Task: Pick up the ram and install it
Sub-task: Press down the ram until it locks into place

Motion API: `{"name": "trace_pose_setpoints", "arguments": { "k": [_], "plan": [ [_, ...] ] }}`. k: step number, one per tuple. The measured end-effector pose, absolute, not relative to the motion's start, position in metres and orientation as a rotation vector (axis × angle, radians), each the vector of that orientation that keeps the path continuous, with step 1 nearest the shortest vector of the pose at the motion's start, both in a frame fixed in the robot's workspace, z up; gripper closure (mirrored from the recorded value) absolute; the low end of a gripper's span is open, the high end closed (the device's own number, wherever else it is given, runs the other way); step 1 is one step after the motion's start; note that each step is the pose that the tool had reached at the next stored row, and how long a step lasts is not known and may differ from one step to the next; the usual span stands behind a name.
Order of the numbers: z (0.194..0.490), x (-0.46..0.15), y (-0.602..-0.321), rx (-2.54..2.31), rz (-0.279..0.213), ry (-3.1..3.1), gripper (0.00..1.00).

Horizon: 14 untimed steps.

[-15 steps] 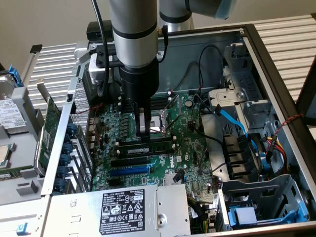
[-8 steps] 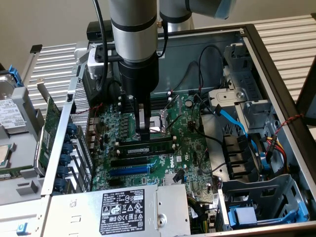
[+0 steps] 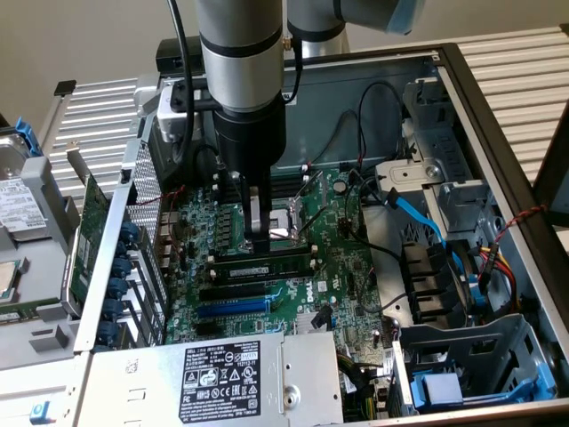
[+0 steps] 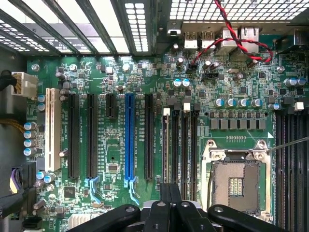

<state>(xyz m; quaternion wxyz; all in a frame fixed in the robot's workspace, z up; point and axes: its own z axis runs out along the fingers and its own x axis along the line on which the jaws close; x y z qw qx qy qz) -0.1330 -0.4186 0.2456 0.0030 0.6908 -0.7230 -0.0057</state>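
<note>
Gripper (image 3: 259, 242) was closed, pressing on the ram (image 3: 264, 264), which lay along its slot on the motherboard (image 3: 342, 267). I judged uneven pressure could leave one end unseated or crack it.

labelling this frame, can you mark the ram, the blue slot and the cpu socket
ram (image 3: 267, 267): exterior view, middle of the stick's long face.
blue slot (image 4: 129, 137): wrist view, middle of its length.
cpu socket (image 4: 235, 186): wrist view, centre of the contact field.
</note>
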Motion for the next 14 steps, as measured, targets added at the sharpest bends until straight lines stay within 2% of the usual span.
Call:
{"name": "trace_pose_setpoints", "arguments": {
  "k": [14],
  "plan": [
    [0.2453, -0.1330, -0.4186, 1.926, -0.019, -2.475, 0.89]
  ]
}}
